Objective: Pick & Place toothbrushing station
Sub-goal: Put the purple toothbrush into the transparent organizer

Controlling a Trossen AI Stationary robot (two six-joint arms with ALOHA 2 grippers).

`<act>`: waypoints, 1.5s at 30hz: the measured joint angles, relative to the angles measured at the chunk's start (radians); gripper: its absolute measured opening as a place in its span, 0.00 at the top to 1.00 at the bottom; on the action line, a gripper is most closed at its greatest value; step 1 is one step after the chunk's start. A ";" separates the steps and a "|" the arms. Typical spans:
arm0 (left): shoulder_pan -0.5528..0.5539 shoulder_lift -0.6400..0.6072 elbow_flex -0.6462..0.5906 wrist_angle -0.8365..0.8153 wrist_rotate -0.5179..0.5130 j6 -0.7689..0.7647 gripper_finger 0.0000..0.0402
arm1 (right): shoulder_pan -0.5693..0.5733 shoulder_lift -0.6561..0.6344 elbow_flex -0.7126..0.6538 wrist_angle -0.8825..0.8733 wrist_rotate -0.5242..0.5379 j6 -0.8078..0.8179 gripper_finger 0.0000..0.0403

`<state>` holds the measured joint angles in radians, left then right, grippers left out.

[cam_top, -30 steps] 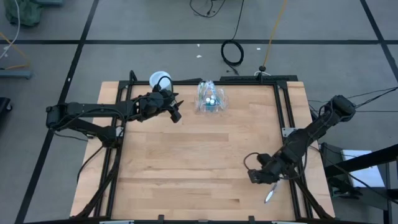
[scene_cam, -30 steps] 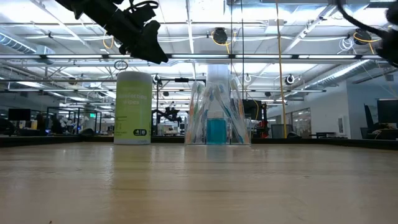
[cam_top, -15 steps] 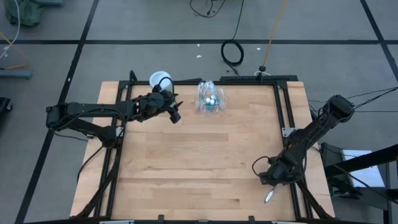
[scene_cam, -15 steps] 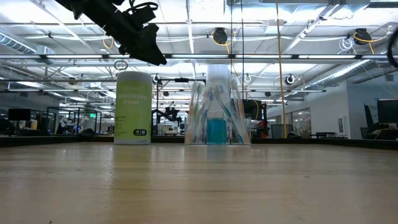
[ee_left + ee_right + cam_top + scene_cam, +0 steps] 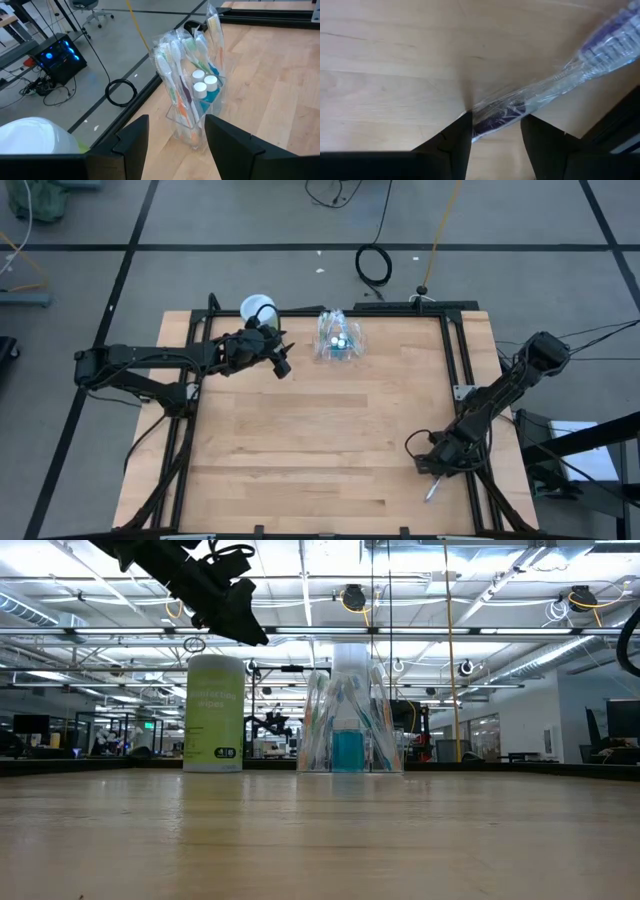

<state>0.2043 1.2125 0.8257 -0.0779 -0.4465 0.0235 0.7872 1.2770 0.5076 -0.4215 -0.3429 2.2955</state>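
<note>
The step in hand is judged to be the pickup of a stray wrapped toothbrush (image 5: 540, 97), which lies flat on the wooden table (image 5: 320, 440) at its corner well away from the toothbrushing station (image 5: 336, 337), on the right arm's side. The right gripper (image 5: 494, 131) is lowered over the wrapped brush, its two dark fingers spread to either side of the handle and not closed on it; nothing is grasped. For the next move, a squeeze across the slim handle is called for, then a lift and a carry to the station.

The station stands upright near the table's far edge: a clear, rigid plastic holder, packed with slim wrapped toothbrushes (image 5: 175, 75) in white, green and orange, and small blue tubes with round white caps (image 5: 202, 82). Just beside the station, on the left arm's side, a pale green cylindrical canister (image 5: 215, 712) with a white lid is seen. The left gripper (image 5: 172, 135) hangs raised close to the station, fingers apart and empty.

The loose brush's wrapper is thin, shiny and likely slippery.
</note>
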 joint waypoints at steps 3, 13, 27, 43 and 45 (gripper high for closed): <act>0.000 0.000 0.000 -0.001 0.000 -0.001 0.50 | 0.000 0.000 0.000 -0.005 0.009 -0.021 0.65; 0.000 0.000 0.000 0.000 0.000 -0.002 0.50 | 0.001 0.001 -0.002 0.017 0.040 -0.107 0.94; -0.002 0.000 0.000 -0.001 0.001 -0.066 0.50 | -0.052 -0.081 0.118 0.032 0.454 -0.473 0.97; -0.061 0.020 0.000 -0.010 0.005 -0.195 0.50 | -0.524 -0.307 0.126 0.389 1.232 -2.085 0.97; -0.069 0.023 0.000 -0.007 0.002 -0.194 0.50 | -0.625 -0.308 0.126 0.519 1.143 -2.213 0.97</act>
<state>0.1355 1.2360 0.8257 -0.0847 -0.4440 -0.1705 0.1621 0.9688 0.6334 0.0972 0.8006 0.0824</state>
